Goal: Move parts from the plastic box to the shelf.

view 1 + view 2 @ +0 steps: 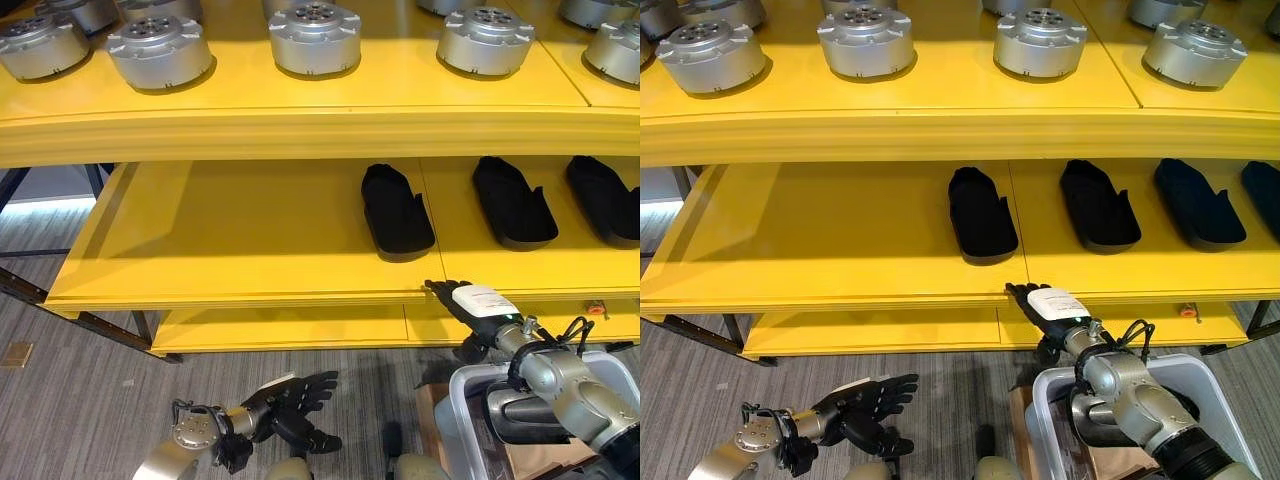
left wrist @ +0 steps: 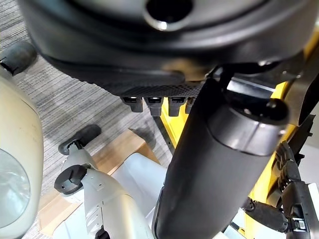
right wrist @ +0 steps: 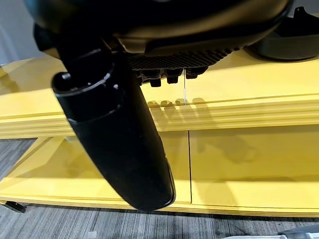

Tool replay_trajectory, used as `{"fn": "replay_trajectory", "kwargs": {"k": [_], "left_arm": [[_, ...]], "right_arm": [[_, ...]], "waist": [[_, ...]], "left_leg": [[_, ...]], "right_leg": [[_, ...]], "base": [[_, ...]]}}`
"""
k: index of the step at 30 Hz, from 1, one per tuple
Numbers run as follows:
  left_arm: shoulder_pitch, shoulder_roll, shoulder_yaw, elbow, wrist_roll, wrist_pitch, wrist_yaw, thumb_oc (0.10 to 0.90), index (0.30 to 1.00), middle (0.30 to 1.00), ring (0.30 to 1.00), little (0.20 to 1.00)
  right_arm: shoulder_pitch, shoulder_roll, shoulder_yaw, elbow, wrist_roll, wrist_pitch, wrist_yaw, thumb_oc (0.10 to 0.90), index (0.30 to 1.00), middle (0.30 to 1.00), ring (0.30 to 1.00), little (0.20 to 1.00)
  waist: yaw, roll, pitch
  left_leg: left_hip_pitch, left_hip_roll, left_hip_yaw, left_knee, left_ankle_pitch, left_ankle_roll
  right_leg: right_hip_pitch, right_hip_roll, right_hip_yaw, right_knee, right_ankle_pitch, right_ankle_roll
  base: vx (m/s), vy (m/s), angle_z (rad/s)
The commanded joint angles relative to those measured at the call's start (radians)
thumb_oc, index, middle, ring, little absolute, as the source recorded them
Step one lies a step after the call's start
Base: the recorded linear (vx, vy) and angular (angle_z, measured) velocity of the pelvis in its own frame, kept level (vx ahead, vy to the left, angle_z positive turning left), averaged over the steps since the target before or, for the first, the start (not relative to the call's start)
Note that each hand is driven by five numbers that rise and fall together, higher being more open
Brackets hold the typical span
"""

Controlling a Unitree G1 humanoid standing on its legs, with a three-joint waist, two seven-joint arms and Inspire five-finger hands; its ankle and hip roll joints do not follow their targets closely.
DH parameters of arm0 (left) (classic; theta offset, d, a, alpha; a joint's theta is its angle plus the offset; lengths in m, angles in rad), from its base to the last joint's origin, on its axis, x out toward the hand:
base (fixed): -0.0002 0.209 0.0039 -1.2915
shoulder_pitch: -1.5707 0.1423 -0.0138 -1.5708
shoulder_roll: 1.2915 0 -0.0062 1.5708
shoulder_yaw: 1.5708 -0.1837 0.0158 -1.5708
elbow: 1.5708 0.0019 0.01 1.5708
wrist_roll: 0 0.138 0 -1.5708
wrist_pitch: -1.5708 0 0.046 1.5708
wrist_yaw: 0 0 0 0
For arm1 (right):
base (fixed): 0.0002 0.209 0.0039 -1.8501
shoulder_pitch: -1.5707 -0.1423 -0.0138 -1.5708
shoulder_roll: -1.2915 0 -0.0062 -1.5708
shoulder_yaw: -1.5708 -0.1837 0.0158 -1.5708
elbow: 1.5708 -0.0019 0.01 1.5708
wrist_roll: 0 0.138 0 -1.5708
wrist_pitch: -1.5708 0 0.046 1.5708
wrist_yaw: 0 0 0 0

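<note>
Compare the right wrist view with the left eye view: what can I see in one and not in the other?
The left eye view alone gives the silver round parts on the top shelf, the black parts lying on the middle shelf, the plastic box at lower right, and the left hand low over the floor, fingers relaxed. The right wrist view alone gives a close look along the right hand to the lower shelf beneath. Both share the right hand with straight fingers, holding nothing, at the middle shelf's front edge.
</note>
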Motion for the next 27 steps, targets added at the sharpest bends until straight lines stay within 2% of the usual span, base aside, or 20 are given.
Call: {"fn": "replay_trajectory", "kwargs": {"k": [1, 13, 27], "left_arm": [[-0.031, 0.025, -0.01, -0.065, 0.004, -0.028, -0.048, 0.9, 1.0, 1.0, 1.0, 1.0], [-0.066, 0.044, -0.006, -0.073, -0.012, -0.029, -0.064, 0.9, 1.0, 1.0, 1.0, 1.0], [-0.078, 0.043, -0.014, -0.071, -0.001, -0.03, -0.082, 0.9, 1.0, 1.0, 1.0, 1.0]], "right_arm": [[-0.171, -0.017, 0.032, 0.014, -0.034, -0.003, -0.045, 0.9, 1.0, 1.0, 1.0, 1.0], [-0.314, 0.013, 0.08, 0.094, -0.072, 0.024, -0.011, 0.9, 1.0, 1.0, 1.0, 1.0], [-0.395, 0.048, 0.116, 0.159, -0.088, 0.073, 0.013, 0.9, 1.0, 1.0, 1.0, 1.0]], "waist": [[0.04, -0.003, -0.03], [0.063, 0.027, 0.021], [0.077, 0.033, 0.03]], "left_leg": [[0.072, 0.023, 0.074, 0.005, -0.055, -0.005], [0.029, 0.014, 0.047, 0.026, -0.043, -0.006], [0.015, 0.012, 0.037, 0.037, -0.035, -0.009]], "right_leg": [[-0.009, -0.007, -0.048, 0.144, -0.128, 0.012], [-0.043, -0.008, -0.058, 0.181, -0.14, 0.002], [-0.049, -0.01, -0.068, 0.191, -0.139, 0.0]], "base": [[0.03, -0.024, 0.01], [-0.02, -0.002, 0.05], [0.0, -0.003, 0.04]]}}
